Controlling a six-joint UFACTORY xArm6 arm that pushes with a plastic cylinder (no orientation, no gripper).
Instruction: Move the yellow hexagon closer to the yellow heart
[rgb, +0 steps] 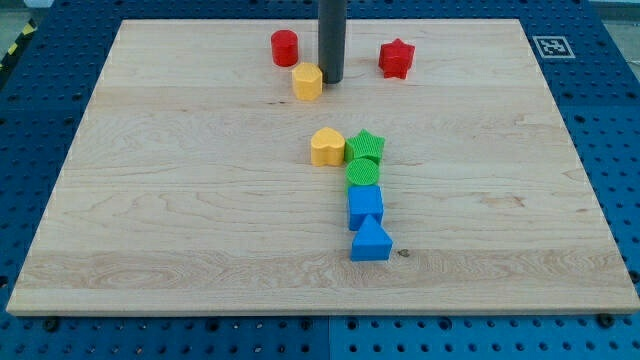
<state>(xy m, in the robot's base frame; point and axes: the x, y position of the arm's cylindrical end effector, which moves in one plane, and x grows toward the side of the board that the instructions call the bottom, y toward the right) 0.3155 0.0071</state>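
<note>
My tip (331, 80) — the end of a plain dark rod, no tool to open or close — rests just right of the yellow hexagon (307, 81), seemingly touching it. This squat, ridged block has no clear long axis. It sits on the pale-grained wooden worktop (180, 200), above the yellow heart (326, 146) and apart from it.
</note>
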